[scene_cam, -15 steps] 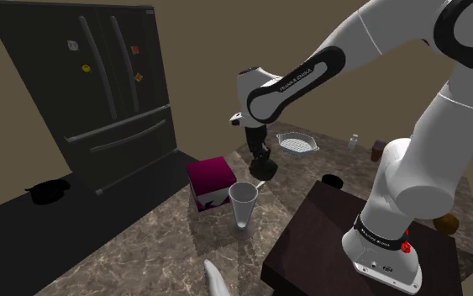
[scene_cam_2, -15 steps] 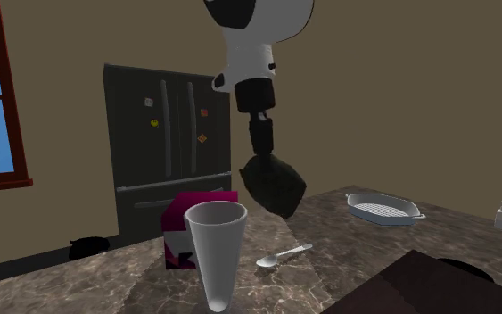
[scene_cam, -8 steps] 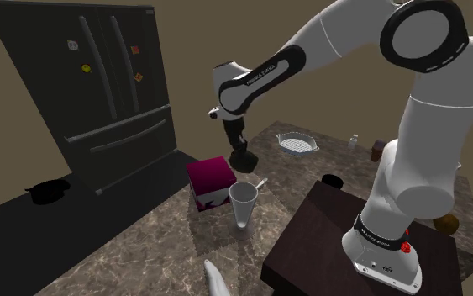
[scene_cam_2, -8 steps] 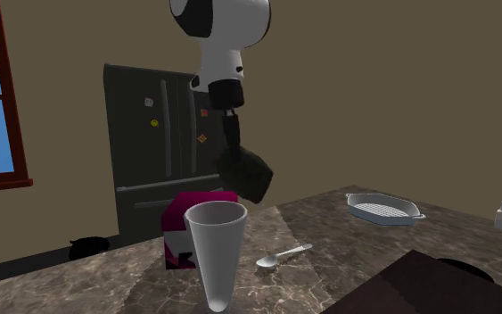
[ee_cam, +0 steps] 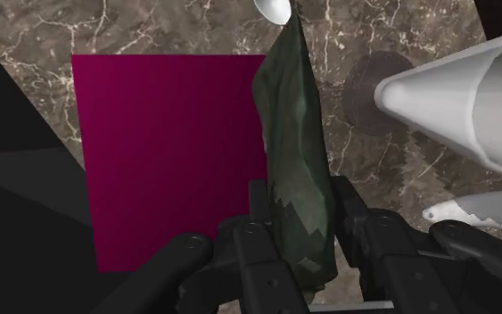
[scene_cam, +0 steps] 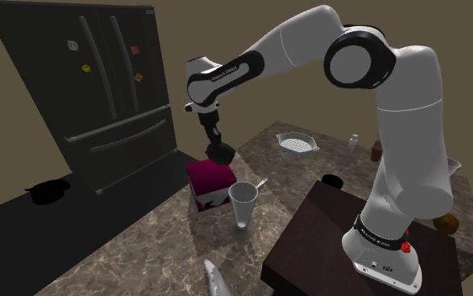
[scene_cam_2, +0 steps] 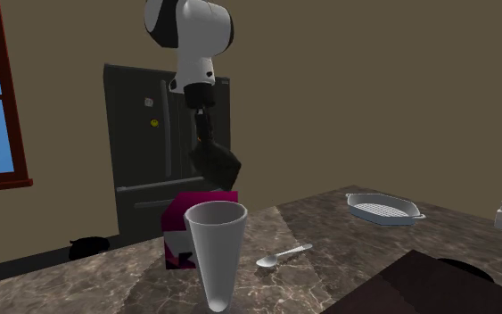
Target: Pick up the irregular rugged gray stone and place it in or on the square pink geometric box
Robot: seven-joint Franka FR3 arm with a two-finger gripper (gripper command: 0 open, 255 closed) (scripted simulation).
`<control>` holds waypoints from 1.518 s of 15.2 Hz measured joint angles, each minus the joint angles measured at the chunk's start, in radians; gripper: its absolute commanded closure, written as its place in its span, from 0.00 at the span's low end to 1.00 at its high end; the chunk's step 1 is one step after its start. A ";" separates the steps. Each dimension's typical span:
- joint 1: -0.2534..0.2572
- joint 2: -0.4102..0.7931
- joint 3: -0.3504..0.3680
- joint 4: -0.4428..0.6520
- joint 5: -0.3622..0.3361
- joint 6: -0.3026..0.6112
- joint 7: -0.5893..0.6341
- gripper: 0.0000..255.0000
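My gripper (scene_cam: 218,147) is shut on a dark grey-green rugged stone (scene_cam: 219,152), held in the air just above the square magenta-pink box (scene_cam: 211,182) on the marble counter. From the second exterior view the stone (scene_cam_2: 214,163) hangs directly over the box (scene_cam_2: 179,223), a small gap apart. Through the wrist camera the stone (ee_cam: 295,152) stands clasped between the two black fingers (ee_cam: 251,234), over the edge of the box's flat top (ee_cam: 168,152) nearest the tall cup.
A tall white cup (scene_cam: 243,206) stands right beside the box, with a spoon (scene_cam_2: 283,256) behind it. A white ribbed dish (scene_cam: 297,144) and a small bottle (scene_cam: 354,141) sit farther back. A black fridge (scene_cam: 91,84) stands beyond the counter's end. The dark stand (scene_cam: 352,244) is near.
The arm has swung toward the fridge, carrying the stone from over the spoon to above the pink box. The grip on the stone is unchanged.
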 measured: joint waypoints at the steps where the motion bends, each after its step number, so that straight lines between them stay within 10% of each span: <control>1: -0.002 0.043 0.002 0.065 0.005 -0.022 0.001 1.00; 6: -0.011 0.207 0.011 0.310 0.020 -0.106 0.005 1.00; 23: -0.008 0.281 0.023 0.255 0.033 0.048 0.003 1.00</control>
